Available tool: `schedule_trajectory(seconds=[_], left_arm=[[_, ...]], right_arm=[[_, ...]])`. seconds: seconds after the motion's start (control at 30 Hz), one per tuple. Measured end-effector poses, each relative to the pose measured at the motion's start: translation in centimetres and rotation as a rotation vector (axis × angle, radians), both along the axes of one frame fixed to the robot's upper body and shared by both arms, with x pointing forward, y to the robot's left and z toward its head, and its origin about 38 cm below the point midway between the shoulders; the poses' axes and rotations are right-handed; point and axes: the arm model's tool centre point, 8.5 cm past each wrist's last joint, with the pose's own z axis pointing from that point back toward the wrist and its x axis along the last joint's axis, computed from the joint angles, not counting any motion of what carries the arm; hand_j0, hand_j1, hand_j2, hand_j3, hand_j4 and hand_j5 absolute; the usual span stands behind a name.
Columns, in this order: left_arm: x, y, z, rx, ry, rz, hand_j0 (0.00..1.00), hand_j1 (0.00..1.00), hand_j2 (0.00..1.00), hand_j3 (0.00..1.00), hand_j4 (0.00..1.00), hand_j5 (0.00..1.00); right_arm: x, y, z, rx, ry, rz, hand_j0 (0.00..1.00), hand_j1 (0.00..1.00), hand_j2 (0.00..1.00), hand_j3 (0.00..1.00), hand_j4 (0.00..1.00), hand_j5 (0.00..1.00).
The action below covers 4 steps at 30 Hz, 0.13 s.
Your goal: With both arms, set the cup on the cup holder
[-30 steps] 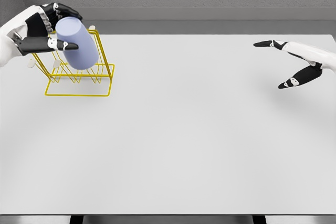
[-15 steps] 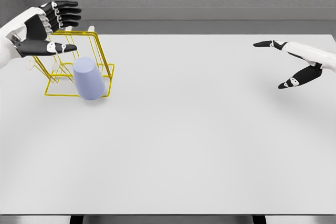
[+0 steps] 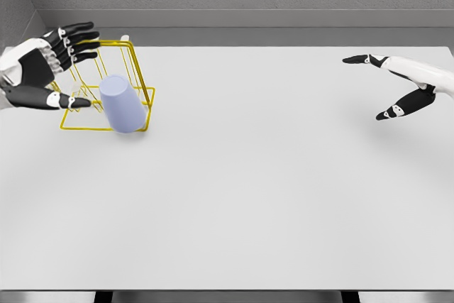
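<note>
The release step is being shown. The pale lavender, smooth-walled cylindrical cup (image 3: 121, 104) is resting, mouth downward and slightly tilted, at the front right corner of the yellow wire cup holder (image 3: 106, 90), its lower rim overlapping the holder's base frame near the pale grey worktop (image 3: 269, 175). Whether the cup is being seated on a peg or is merely being propped against the wires cannot be told from the head view.

The left hand (image 3: 50, 69) is being held beside the holder with its fingers (image 3: 74, 40) spread and released, nothing being grasped. The cup is being left just to the right of and slightly below the thumb tip, apart from it, with the four upper fingers being extended above and behind the holder's top rail.

The right hand (image 3: 397, 90) is being held well apart from the cup, over the far right of the worktop, its fingers open and relaxed around nothing.

As a judgement, the placement is being regarded as nearly done. A clear withdrawal of the left hand, away from the wires, is being called for next, so that neither holder nor cup is being nudged.
</note>
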Motion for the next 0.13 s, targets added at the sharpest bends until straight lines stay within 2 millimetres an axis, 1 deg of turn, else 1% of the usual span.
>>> schedule_trajectory(seconds=[0.1,0.13], left_arm=[[-0.31,-0.24,-0.1,-0.002,0.005,-0.012,1.0,1.0,1.0,1.0,1.0,1.0],[-0.6,-0.25,-0.75,-0.003,0.024,-0.014,1.0,1.0,1.0,1.0,1.0,1.0]], right_arm=[[0.0,0.0,0.0,0.0,0.0,0.0,1.0,1.0,1.0,1.0,1.0,1.0],[0.0,0.0,0.01,0.0,0.0,0.0,1.0,1.0,1.0,1.0,1.0,1.0]])
